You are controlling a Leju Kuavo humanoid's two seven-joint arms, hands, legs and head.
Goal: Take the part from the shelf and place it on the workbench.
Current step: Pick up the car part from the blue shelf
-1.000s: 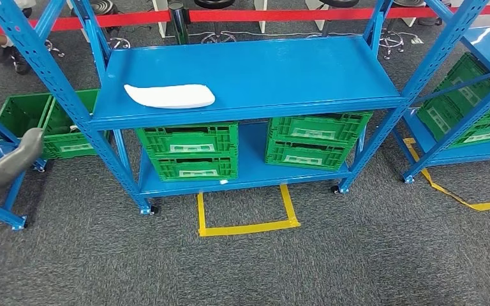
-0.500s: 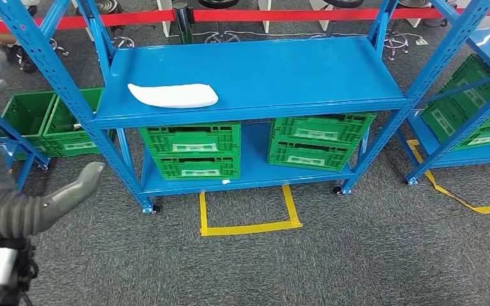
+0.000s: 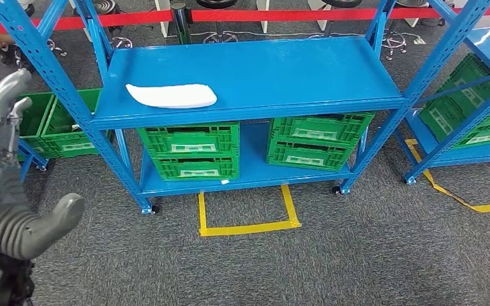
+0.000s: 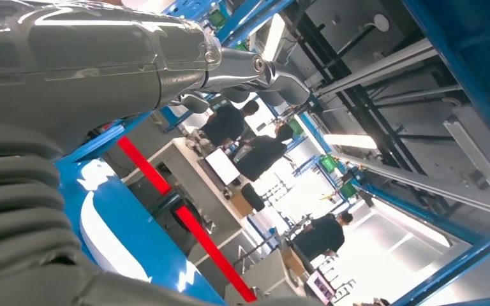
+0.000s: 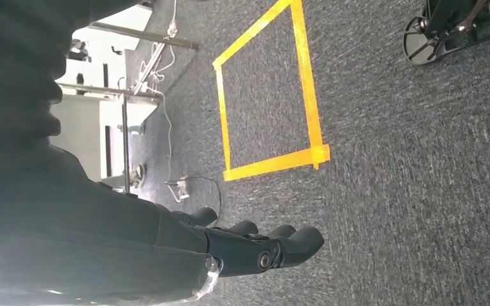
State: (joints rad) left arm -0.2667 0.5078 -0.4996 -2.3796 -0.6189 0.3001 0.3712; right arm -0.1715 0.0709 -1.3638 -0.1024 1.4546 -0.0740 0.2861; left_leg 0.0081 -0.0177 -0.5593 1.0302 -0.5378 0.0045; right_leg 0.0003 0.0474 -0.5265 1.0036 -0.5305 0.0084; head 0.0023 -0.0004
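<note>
Part (image 3: 171, 95), a flat white elongated piece, is lying on the upper deck of the blue shelf (image 3: 261, 70), toward its left end and near the front edge, with nothing touching it. Left hand (image 3: 9, 185) is hanging raised at the left of the head view, well apart from the part and outside the shelf's left upright, its fingers (image 3: 3, 105) pointing up and spread with nothing between them, its thumb sticking out to the side; the left wrist view is showing those fingers extended and empty too. Right hand (image 5: 255, 245) is hanging low over the grey carpet, near a square of yellow tape (image 5: 268, 95), its dark fingers lying side by side, only lightly curled and holding nothing. Judging from this, the reach toward the shelf is the step in hand and the pick is not yet done. The next move is likely calling for the left hand to travel right past the upright, come in over the deck and settle on the part's near edge; the piece looks thin and low, so getting fingers under it may be fiddly. Green crates (image 3: 188, 150) on the lower deck are carrying pale labels, but their writing is too small to read, and no brand is legible anywhere
</note>
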